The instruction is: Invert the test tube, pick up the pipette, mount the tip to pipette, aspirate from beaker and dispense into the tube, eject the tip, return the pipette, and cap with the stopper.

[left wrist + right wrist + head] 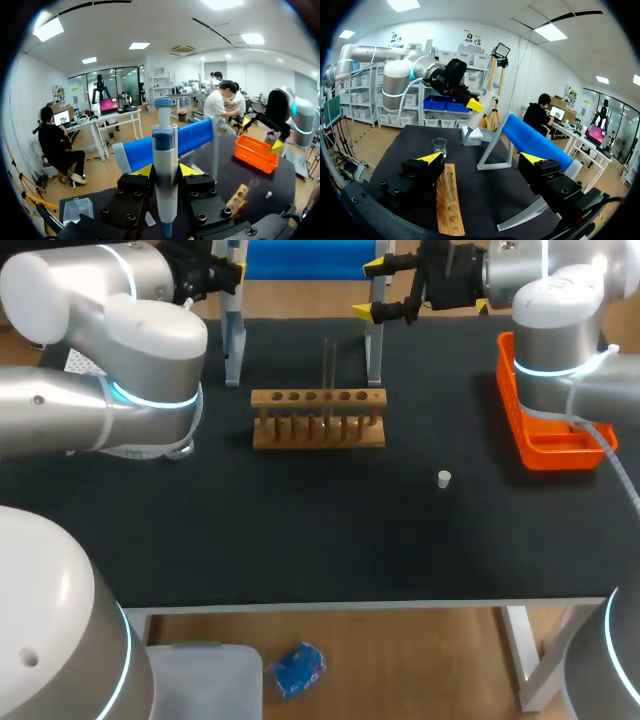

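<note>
My left gripper is shut on the white and blue pipette, which stands upright between its yellow tips. In the head view that gripper is at the table's back left, by the blue-barred pipette stand. My right gripper hangs open and empty at the back, right of the stand. The wooden rack holds one upright test tube. In the right wrist view the rack lies below the open gripper, with the beaker beyond it. The white stopper lies loose on the mat.
An orange tray sits at the right edge under my right arm. A white tip box stands near the stand's foot, beside the beaker. My left arm's bulk covers the table's left side.
</note>
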`<state>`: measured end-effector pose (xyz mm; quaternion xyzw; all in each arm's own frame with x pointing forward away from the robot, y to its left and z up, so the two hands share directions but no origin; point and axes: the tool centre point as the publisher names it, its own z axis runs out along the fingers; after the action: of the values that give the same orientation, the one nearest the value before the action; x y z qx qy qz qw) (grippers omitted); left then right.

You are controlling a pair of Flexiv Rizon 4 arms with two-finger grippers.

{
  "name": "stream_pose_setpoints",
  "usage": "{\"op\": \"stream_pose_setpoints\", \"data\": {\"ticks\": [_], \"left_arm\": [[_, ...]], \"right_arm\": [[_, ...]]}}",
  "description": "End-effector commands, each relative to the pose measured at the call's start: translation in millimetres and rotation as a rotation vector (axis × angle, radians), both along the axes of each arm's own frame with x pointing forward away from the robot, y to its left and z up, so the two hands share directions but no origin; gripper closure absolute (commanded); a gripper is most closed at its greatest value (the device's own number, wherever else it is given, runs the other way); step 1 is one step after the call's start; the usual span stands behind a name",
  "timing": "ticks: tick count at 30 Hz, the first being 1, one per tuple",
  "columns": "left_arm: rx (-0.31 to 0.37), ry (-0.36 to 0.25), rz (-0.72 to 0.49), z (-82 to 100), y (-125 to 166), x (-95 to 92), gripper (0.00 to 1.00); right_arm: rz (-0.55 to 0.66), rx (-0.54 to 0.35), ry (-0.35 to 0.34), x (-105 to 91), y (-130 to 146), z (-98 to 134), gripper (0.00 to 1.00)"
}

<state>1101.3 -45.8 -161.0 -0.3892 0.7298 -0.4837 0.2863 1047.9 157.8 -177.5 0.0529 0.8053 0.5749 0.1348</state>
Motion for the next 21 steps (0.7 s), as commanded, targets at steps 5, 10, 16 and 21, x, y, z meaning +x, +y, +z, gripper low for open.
{"op": "stream_pose_setpoints", "data": {"ticks": [5,10,16,21], "left_arm": [[0.021,0.001,0.093,-2.2,-10.9,39.7,1.0],[0.046,0.0,0.142,0.9,-11.5,43.3,1.0],[0.08,0.022,0.229,3.6,-13.5,36.7,1.0],[0.086,0.054,0.258,0.4,-18.9,35.1,1.0]], "right_arm": [[0.002,-0.002,0.001,0.2,-0.5,0.4,0.0],[0.002,-0.002,0.001,0.2,-0.5,0.4,0.0],[0.002,-0.002,0.001,0.2,-0.5,0.4,0.0],[0.002,-0.002,0.001,0.2,-0.5,0.4,0.0]]}}
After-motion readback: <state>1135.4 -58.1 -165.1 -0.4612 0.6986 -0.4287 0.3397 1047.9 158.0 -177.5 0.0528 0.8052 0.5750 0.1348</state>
